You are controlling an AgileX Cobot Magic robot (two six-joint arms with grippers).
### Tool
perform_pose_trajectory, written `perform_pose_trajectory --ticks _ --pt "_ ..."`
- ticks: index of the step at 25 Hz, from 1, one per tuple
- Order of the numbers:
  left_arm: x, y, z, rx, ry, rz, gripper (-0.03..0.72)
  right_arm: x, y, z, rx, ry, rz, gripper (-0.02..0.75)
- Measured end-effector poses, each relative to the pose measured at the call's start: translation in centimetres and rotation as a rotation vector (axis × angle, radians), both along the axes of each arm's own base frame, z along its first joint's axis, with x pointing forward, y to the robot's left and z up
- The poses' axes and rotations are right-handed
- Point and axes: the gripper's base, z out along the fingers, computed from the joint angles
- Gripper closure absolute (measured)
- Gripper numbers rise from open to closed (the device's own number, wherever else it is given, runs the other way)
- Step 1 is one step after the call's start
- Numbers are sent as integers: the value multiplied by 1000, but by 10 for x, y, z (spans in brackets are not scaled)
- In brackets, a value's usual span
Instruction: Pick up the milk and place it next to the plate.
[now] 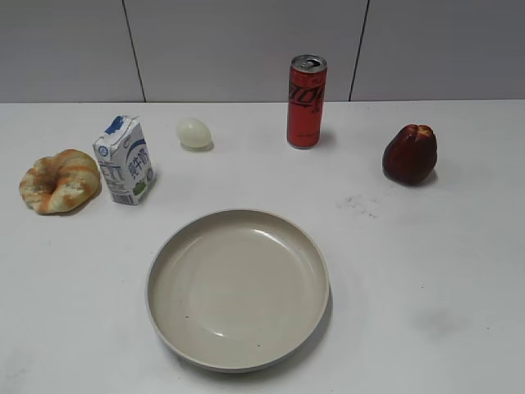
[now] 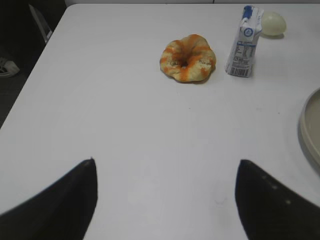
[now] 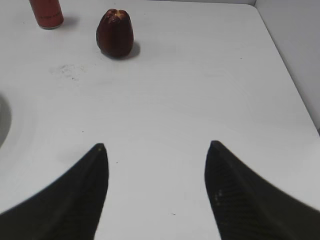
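The small white milk carton with a blue top and blue lettering stands upright toward the back left of the white bench, untouched, so the pick is not yet begun. A golden, orange-streaked ring-shaped bread lies just beside it on the side nearer the left edge, and a pale egg-shaped object sits near it toward the back edge. The large round beige plate with a raised rim lies near the front edge, about the middle.

The left end effector hangs over bare bench near the front left with its fingers wide apart and nothing between them; the right end effector is likewise spread and empty toward the front right.

The left one looks better placed. It should probably close across the carton's narrow faces, low enough not to tip it, with one finger kept off the bread. Open room for setting down lies between carton and plate, left of the plate's rim; the tall red soda can and dark red fruit stand well apart.
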Motion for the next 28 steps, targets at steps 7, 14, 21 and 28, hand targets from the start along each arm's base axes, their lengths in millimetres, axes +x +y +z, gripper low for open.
perform_pose_trajectory --ticks 7,14,21,28 --pt "31 -2 22 -35 -43 3 71 0 0 0 0 0 0 274" --pt "112 -9 26 -121 119 -30 27 0 0 0 0 0 0 274" --pt "212 -28 42 -93 312 -160 24 0 0 0 0 0 0 274" --pt "301 -73 33 -40 478 -309 26 0 0 0 0 0 0 274"
